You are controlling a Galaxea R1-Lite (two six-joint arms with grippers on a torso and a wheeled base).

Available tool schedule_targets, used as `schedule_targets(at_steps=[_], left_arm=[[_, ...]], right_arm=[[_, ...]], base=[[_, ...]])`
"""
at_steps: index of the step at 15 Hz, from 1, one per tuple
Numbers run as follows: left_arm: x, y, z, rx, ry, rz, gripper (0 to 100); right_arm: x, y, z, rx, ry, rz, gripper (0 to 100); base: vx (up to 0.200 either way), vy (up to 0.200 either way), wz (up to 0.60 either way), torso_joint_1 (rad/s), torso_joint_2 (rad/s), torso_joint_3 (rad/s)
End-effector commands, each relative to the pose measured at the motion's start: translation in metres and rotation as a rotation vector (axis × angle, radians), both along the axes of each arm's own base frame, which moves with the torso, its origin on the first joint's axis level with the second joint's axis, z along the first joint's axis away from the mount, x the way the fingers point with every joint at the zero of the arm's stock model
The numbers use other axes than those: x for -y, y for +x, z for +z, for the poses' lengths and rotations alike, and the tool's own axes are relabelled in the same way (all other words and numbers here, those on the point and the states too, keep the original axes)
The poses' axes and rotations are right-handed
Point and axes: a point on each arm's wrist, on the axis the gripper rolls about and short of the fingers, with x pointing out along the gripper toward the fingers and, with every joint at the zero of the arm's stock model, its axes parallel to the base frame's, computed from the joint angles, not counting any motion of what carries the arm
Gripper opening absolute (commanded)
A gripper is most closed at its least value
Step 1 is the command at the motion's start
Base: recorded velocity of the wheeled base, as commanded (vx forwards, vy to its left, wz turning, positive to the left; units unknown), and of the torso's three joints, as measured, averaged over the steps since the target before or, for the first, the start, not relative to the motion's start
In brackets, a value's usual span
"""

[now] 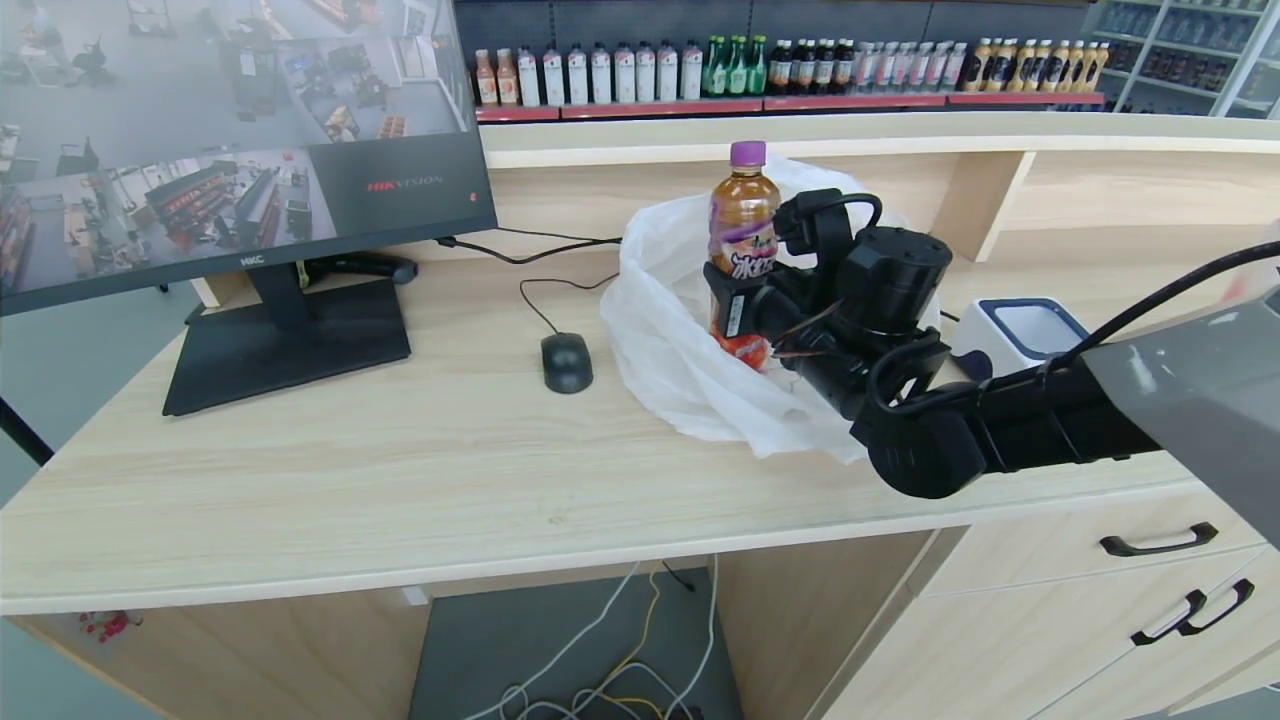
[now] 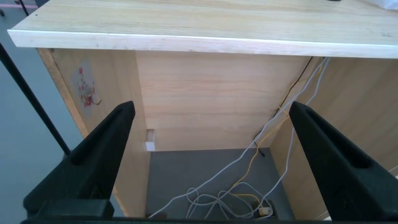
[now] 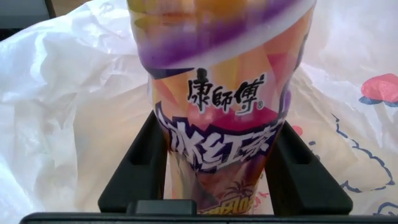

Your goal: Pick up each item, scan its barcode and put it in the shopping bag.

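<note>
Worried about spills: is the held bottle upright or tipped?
Upright: the bottle, clamped by the right gripper, stands cap-up at the shopping bag mouth.

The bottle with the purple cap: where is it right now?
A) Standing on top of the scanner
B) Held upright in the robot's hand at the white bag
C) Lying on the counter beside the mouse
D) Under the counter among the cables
B: the right hand is clamped around the bottle, which stands upright at the mouth of the white shopping bag.
</note>
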Motion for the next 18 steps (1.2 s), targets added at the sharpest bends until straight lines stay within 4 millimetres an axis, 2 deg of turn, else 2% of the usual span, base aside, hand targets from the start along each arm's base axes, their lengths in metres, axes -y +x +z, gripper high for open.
schedule_targets(at_steps=[1,10,11,18], left_arm=[[0.0,0.0,0.0,0.001,0.0,0.0,100],[0.0,0.0,0.0,0.001,0.0,0.002,100],[0.0,0.0,0.0,0.001,0.0,0.0,100],[0.0,0.0,0.0,0.001,0.0,0.0,100]], right_arm=[[0.0,-0.001,-0.009,-0.019,-0.011,0.001,0],[0.001,-0.002,-0.013,-0.024,-0.012,0.002,0],[0.001,-0.002,-0.013,-0.024,-0.012,0.002,100],[0.005,-0.01,0.001,0.001,0.004,0.003,100]], base=[[0.0,0.0,0.0,0.0,0.0,0.0],[0.0,0.0,0.0,0.0,0.0,0.0],[0.0,0.0,0.0,0.0,0.0,0.0],[0.0,0.0,0.0,0.0,0.0,0.0]])
